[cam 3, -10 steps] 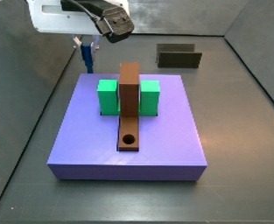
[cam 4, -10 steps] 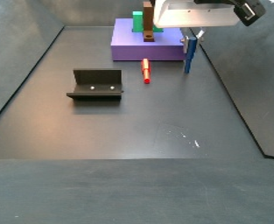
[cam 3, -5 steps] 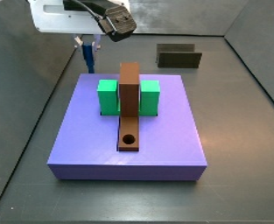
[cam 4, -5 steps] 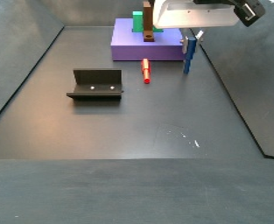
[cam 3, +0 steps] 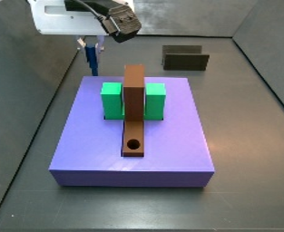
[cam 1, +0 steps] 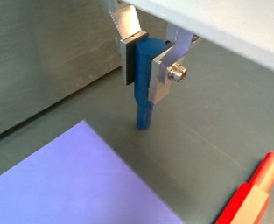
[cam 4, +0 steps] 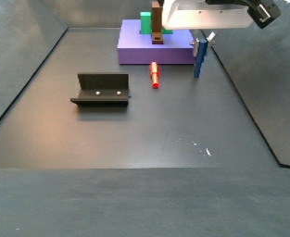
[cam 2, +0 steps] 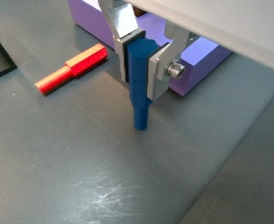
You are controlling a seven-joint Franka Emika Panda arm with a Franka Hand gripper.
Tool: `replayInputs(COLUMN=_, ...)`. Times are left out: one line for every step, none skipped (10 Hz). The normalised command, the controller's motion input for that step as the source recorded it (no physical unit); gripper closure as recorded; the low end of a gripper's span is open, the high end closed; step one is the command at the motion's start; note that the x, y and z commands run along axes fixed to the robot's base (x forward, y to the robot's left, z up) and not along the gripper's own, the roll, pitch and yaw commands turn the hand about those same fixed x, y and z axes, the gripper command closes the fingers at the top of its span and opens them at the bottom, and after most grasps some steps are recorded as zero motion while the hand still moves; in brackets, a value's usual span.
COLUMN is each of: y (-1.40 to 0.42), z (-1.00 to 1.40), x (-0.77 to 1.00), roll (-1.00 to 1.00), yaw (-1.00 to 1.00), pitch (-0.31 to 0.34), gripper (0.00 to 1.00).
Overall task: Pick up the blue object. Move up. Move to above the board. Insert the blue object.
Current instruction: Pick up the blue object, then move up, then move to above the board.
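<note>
Clamping the peg (cam 1: 143, 92) upright between gripper (cam 1: 149, 66) fingers in both wrist views, beside the slab (cam 1: 69, 179); top hidden. In a side view, peg (cam 3: 91, 59) behind slab, board (cam 3: 134, 107) atop; fingers barely discernible.

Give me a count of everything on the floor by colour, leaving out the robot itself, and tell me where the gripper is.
Blue: 1, the peg
Red: 1, the stick
Green: 2, the blocks
Brown: 1, the board
Purple: 1, the slab
Black: 1, the fixture
Total: 7
The gripper is beside the slab, fingers shut on the upright peg.
</note>
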Motion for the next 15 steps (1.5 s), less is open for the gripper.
replayInputs(y=0.0, z=0.0, x=0.0, roll=0.0, yaw=0.0, pitch=0.0, gripper=1.0)
replayInputs(y=0.0, z=0.0, x=0.0, roll=0.0, yaw=0.0, pitch=0.0, gripper=1.0)
replayInputs(y=0.0, z=0.83, x=0.0, roll=0.0, yaw=0.0, pitch=0.0, gripper=1.0)
replayInputs(y=0.07, z=0.84, x=-0.05, roll=0.02, yaw=0.01, pitch=0.029, gripper=1.0)
replayInputs(y=0.04, z=0.68, x=-0.1, roll=-0.01, yaw=0.01, pitch=0.064, gripper=1.0)
replayInputs(y=0.01, z=0.5, x=-0.08, roll=-0.06, yaw=0.0, pitch=0.055, gripper=1.0)
replayInputs(y=0.0, z=1.4, x=0.0, roll=0.0, yaw=0.0, pitch=0.0, gripper=1.0)
replayInputs(y=-0.01, z=1.4, x=-0.01, roll=0.0, yaw=0.0, pitch=0.025, gripper=1.0)
replayInputs(y=-0.02, z=1.4, x=-0.05, roll=-0.03, yaw=-0.01, pitch=0.042, gripper=1.0)
replayInputs(y=0.0, z=1.4, x=-0.01, roll=-0.06, yaw=-0.01, pitch=0.021, gripper=1.0)
replayInputs(y=-0.02, z=1.4, x=0.04, roll=-0.05, yaw=0.0, pitch=0.058, gripper=1.0)
replayInputs(y=0.0, z=0.74, x=0.02, roll=-0.04, yaw=-0.01, pitch=0.098, gripper=1.0)
replayInputs(y=0.01, z=0.28, x=0.02, roll=-0.04, yaw=0.0, pitch=0.058, gripper=1.0)
replayInputs(y=-1.4, z=0.41, x=1.08, roll=-0.16, yaw=-0.31, pitch=0.277, gripper=1.0)
replayInputs(y=-1.4, z=0.37, x=1.08, roll=-0.1, yaw=-0.26, pitch=0.321, gripper=1.0)
